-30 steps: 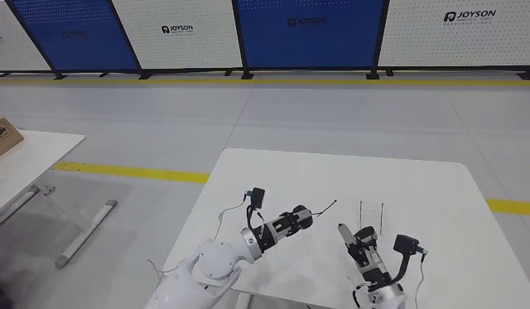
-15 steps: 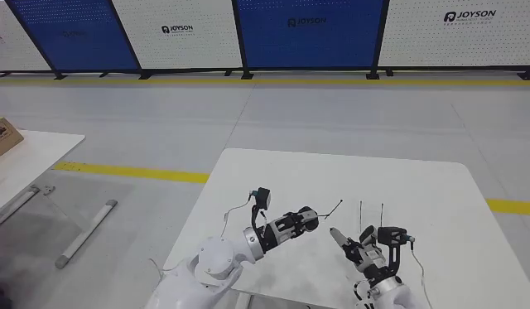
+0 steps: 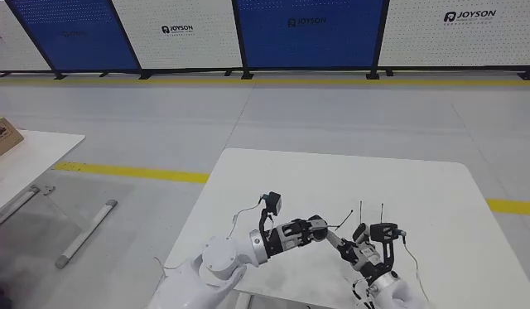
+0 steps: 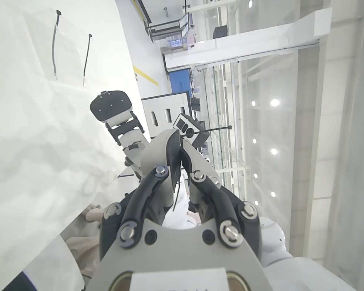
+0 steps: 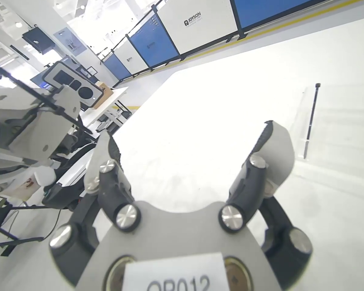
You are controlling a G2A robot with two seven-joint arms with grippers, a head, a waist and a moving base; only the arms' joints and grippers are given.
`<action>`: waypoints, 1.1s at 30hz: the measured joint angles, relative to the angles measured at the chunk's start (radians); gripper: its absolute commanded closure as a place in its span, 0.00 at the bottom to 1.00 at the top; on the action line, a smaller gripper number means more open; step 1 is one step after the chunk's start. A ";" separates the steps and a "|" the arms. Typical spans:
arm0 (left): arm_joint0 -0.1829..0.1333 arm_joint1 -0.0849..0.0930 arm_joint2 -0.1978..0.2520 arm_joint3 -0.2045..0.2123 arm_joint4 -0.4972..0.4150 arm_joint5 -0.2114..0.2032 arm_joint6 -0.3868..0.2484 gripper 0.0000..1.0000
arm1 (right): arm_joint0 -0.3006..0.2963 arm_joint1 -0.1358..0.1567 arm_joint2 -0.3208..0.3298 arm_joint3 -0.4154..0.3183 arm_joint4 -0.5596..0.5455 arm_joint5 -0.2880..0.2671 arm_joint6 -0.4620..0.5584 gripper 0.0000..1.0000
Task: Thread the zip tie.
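The left gripper (image 4: 179,148) clamps a black zip tie (image 4: 214,129) between closed fingers; its head end projects past the fingertips. A second zip tie (image 4: 53,46) and a third zip tie (image 4: 86,58) lie side by side in a clear holder on the white table (image 4: 15,71)

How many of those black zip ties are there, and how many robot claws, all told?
Black zip ties: 3, the held zip tie in the left gripper and two zip ties in the clear holder.
Grippers: 2, counting the right gripper.
Total: 5.

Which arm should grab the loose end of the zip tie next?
Probably right: the right claw is open and empty, close beside the zip tie, while the left claw is shut, busy holding it.
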 measured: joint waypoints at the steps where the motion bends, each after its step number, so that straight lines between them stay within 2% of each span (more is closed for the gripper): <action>1: 0.000 0.000 0.000 0.000 0.000 0.000 0.001 1.00 | 0.000 0.000 0.000 0.000 0.000 0.000 0.000 0.00; 5: 0.000 0.000 0.000 0.000 0.002 0.000 0.004 1.00 | 0.000 0.000 -0.005 0.003 0.011 -0.014 -0.008 0.00; 8: -0.001 -0.003 0.008 0.004 0.013 0.001 0.050 1.00 | -0.004 0.001 -0.008 0.004 0.000 -0.027 -0.040 0.00; 10: -0.003 -0.005 0.014 0.008 0.024 0.003 0.074 1.00 | -0.010 0.001 -0.012 0.000 -0.025 -0.020 -0.070 0.22; 11: -0.004 -0.006 0.018 0.010 0.028 0.005 0.086 1.00 | -0.014 0.001 -0.015 -0.002 -0.041 -0.011 -0.087 0.43; 12: -0.006 -0.007 0.021 0.012 0.031 0.006 0.093 1.00 | -0.017 0.001 -0.018 -0.004 -0.052 -0.003 -0.097 0.53; 16: -0.013 -0.011 0.035 0.023 0.037 0.005 0.106 1.00 | -0.017 0.000 -0.032 -0.006 -0.069 0.014 -0.095 0.76; 17: -0.016 -0.012 0.040 0.028 0.039 0.006 0.109 1.00 | -0.014 0.000 -0.034 -0.005 -0.071 0.016 -0.091 0.87; 18: -0.018 -0.013 0.044 0.030 0.040 0.006 0.110 1.00 | -0.012 0.000 -0.036 -0.004 -0.072 0.018 -0.090 0.90; 21: -0.023 -0.014 0.051 0.037 0.042 0.007 0.113 1.00 | -0.007 0.000 -0.040 -0.002 -0.075 0.024 -0.089 0.92; 22: -0.024 -0.015 0.052 0.038 0.043 0.008 0.113 1.00 | -0.005 0.000 -0.041 -0.002 -0.075 0.025 -0.089 0.96; 23: -0.025 -0.015 0.054 0.039 0.044 0.010 0.114 1.00 | -0.003 0.000 -0.043 -0.002 -0.076 0.025 -0.089 0.92; 25: -0.027 -0.015 0.055 0.041 0.044 0.012 0.114 1.00 | -0.001 0.000 -0.045 -0.001 -0.080 0.026 -0.088 0.94; 29: -0.035 -0.017 0.056 0.050 0.037 0.016 0.112 1.00 | 0.009 0.000 -0.058 0.004 -0.096 0.027 -0.071 0.85; 33: -0.043 -0.018 0.057 0.057 0.035 0.021 0.113 1.00 | 0.017 0.000 -0.064 0.010 -0.089 0.021 -0.062 0.82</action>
